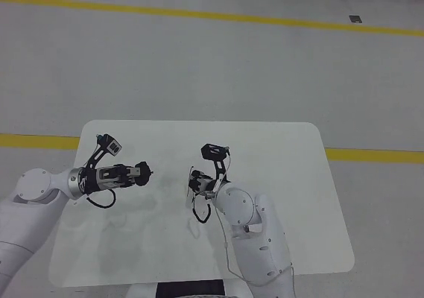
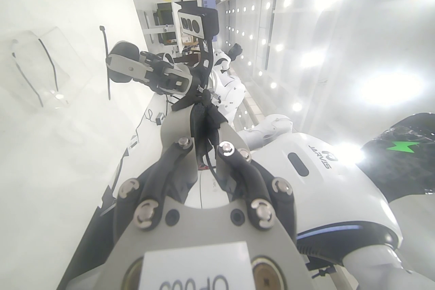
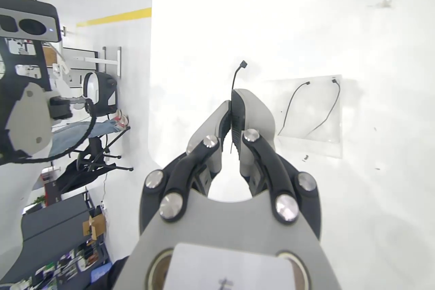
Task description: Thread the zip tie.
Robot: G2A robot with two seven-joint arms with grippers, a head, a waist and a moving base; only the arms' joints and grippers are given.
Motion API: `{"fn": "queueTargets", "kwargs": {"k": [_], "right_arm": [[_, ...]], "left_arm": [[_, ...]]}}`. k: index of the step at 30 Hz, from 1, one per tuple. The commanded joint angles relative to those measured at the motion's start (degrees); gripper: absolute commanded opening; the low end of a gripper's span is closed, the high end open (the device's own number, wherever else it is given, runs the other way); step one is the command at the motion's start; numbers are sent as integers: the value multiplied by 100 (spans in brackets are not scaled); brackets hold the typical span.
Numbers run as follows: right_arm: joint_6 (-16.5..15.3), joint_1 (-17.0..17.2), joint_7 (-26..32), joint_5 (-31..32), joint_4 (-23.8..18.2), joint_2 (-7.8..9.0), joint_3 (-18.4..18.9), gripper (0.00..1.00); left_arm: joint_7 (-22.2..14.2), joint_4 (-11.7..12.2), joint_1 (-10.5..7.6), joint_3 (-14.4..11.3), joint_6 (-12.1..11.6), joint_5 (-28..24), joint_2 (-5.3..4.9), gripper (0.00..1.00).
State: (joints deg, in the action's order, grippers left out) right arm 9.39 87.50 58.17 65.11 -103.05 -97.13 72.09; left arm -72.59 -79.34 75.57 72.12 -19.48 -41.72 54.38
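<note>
A thin black zip tie (image 3: 238,73) is held roughly level over the white table (image 1: 286,149), with my right gripper (image 3: 232,97) shut on its middle. Its square head (image 2: 102,29) sticks out beyond the fingers and its tail hangs out the other side. In the left wrist view that same right gripper (image 2: 114,63) shows side-on with the tie across it. My left gripper (image 2: 204,116) is shut on another black zip tie. It hovers a short way to the left of the right gripper (image 1: 194,182) and points toward it, apart from the other tie.
A clear flat plastic tray (image 3: 309,111) lies on the table beyond the right gripper and holds two more black zip ties (image 3: 292,101). The same tray (image 2: 37,67) shows in the left wrist view. The table's rounded edge (image 3: 153,67) is not far off.
</note>
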Motion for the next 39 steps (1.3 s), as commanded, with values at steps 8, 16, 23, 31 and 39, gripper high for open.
{"fn": "queueTargets", "kwargs": {"k": [8, 16, 23, 31, 39], "right_arm": [[-339, 529, -1495, -374, -753, 60, -26, 0], [-1220, 1226, -2801, -834, -1206, 174, 4, 0], [-2178, 1572, -3973, -561, -1074, 299, 6, 0], [-2797, 1668, -4558, -216, -984, 393, -5, 0], [-2797, 1668, -4558, -216, -984, 393, -5, 0]], "left_arm": [[0, 0, 0, 0, 0, 0, 0, 0], [0, 0, 0, 0, 0, 0, 0, 0], [0, 0, 0, 0, 0, 0, 0, 0], [0, 0, 0, 0, 0, 0, 0, 0], [0, 0, 0, 0, 0, 0, 0, 0]]}}
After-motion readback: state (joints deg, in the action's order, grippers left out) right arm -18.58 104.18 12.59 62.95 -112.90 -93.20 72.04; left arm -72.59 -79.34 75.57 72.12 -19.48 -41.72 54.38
